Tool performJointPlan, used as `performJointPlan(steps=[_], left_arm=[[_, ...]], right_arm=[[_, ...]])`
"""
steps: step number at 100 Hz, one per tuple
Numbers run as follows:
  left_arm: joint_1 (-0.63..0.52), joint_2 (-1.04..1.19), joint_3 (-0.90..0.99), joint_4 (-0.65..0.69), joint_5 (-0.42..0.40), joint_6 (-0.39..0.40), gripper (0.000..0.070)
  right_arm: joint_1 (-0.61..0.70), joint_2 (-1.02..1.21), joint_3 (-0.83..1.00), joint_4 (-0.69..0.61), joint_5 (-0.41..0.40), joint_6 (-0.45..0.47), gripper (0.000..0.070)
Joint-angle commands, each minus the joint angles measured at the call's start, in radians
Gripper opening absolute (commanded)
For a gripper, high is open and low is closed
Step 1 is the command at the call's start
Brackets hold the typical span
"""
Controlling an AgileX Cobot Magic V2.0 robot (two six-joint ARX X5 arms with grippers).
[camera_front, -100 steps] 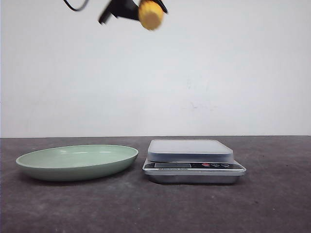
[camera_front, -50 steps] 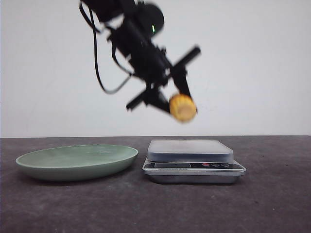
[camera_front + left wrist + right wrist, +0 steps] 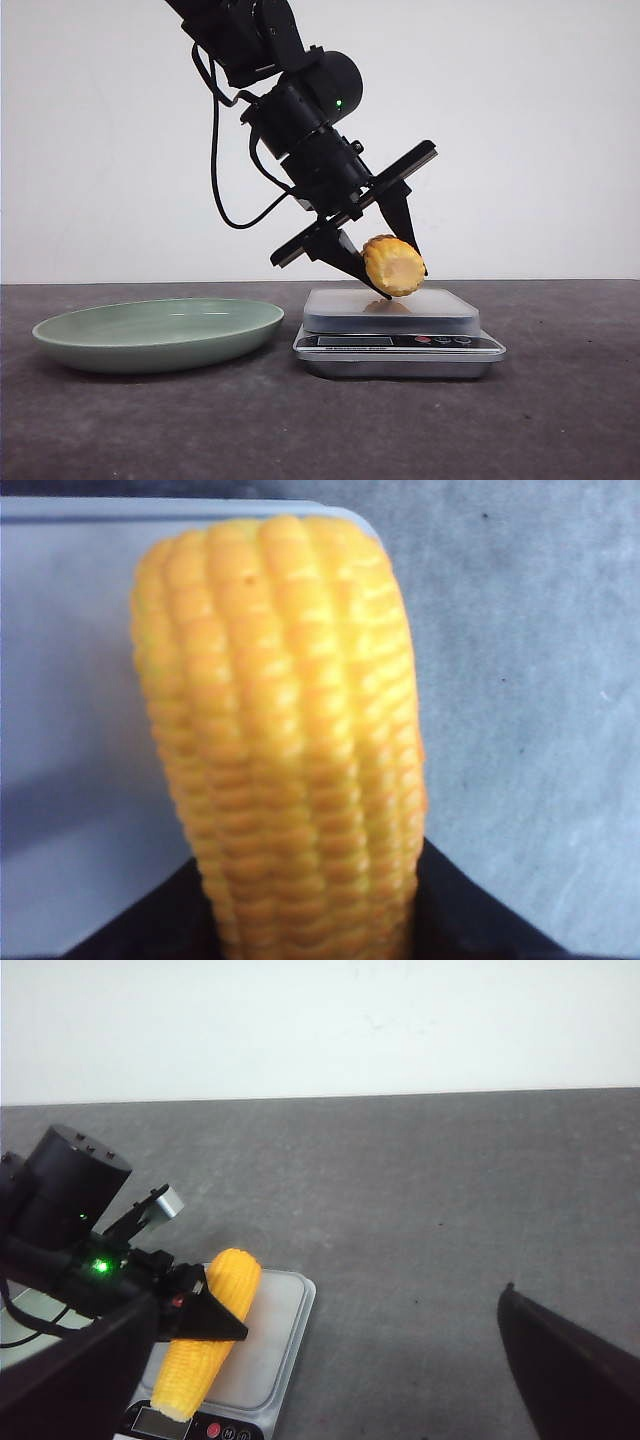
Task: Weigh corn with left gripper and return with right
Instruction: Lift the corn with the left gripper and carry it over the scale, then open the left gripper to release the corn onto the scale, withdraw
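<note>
My left gripper (image 3: 400,280) is opening around the corn (image 3: 393,266), a yellow-orange ribbed cob with a paler cut end. The corn is tilted, right at the grey platform of the scale (image 3: 392,308); I cannot tell whether they touch. In the left wrist view the corn (image 3: 285,740) fills the middle between the dark fingers (image 3: 150,925), with the scale platform (image 3: 70,680) behind it. The right wrist view shows the corn (image 3: 205,1345) lying over the scale (image 3: 275,1340). My right gripper (image 3: 330,1305) is open and empty, high above the table, to the right of the scale.
A shallow pale-green plate (image 3: 160,332) stands left of the scale. The scale's display and buttons (image 3: 440,340) face the front. Dark grey table (image 3: 430,1210) stretches right of and behind the scale. A white wall is behind.
My left arm has come down from the top of the view and rightward with the corn, from high in the air to the scale platform.
</note>
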Motion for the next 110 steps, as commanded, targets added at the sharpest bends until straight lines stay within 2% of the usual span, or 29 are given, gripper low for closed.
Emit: performJointPlan(steps=[1, 12, 16, 25, 37, 65, 79, 90, 110], left_arm=[[-0.008, 0.046, 0.011, -0.021, -0.028, -0.010, 0.0251], [-0.006, 0.046, 0.011, -0.025, -0.025, -0.022, 0.0474], [-0.006, 0.046, 0.011, -0.025, -0.020, -0.023, 0.0526], [-0.006, 0.046, 0.011, -0.024, 0.003, -0.023, 0.0544], [-0.006, 0.045, 0.016, -0.028, 0.003, -0.023, 0.0608], [-0.006, 0.045, 0.084, -0.081, -0.007, -0.023, 0.0600], [-0.005, 0.045, 0.147, -0.157, -0.077, -0.009, 0.0599], [-0.003, 0.045, 0.232, -0.243, -0.124, 0.048, 0.0598], [0.000, 0.045, 0.483, -0.439, -0.261, 0.185, 0.0598]], right_arm=[[0.005, 0.004, 0.019, 0.003, 0.000, 0.003, 0.0700], [0.005, 0.004, 0.019, 0.004, 0.000, 0.003, 0.0700], [0.005, 0.004, 0.019, 0.003, -0.001, 0.003, 0.0700], [0.005, 0.004, 0.019, 0.003, -0.001, 0.004, 0.0700], [0.005, 0.004, 0.019, 0.002, -0.002, 0.005, 0.0700], [0.005, 0.003, 0.019, -0.028, -0.003, 0.006, 0.0700], [0.005, 0.004, 0.019, -0.034, -0.003, 0.003, 0.0700], [0.005, 0.004, 0.019, -0.039, -0.003, 0.003, 0.0700], [0.005, 0.011, 0.018, -0.044, -0.003, 0.003, 0.0700]])
